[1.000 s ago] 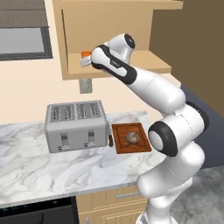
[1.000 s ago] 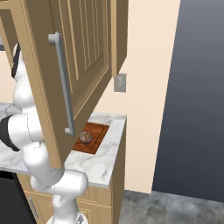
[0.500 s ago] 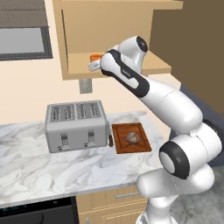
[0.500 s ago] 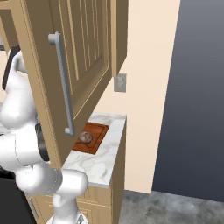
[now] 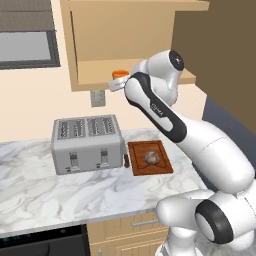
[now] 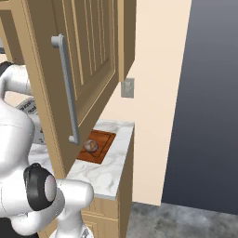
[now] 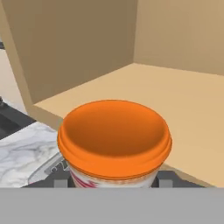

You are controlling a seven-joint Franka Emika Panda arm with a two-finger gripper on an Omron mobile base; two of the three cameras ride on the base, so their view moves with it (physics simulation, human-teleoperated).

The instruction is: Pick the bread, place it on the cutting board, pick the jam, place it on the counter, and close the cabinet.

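The jam (image 5: 119, 74), a squat white jar with an orange lid, hangs at the front edge of the open cabinet's shelf (image 5: 95, 70), my gripper (image 5: 115, 84) shut on it from below. The hand view looks down on the jam's lid (image 7: 113, 131), with my gripper (image 7: 113, 181) closed around its pale band and a dark fingertip (image 7: 61, 182) showing on each side. Down on the counter (image 5: 45, 190), the bread (image 5: 152, 158) lies on the cutting board (image 5: 139, 149), right of the toaster. The cabinet door (image 6: 88, 56) stands wide open, its bar handle (image 6: 67, 88) facing the right base view.
A silver four-slot toaster (image 5: 87, 144) stands on the counter left of the board. A wall socket (image 5: 98, 98) sits under the cabinet. The counter ends just right of the board, with open floor beyond (image 6: 204, 102). My own arm arches over the board.
My gripper has carried the jam rightward and slightly down along the shelf's front edge. The arm's elbow has swung right and lower. Bread and board have not moved.
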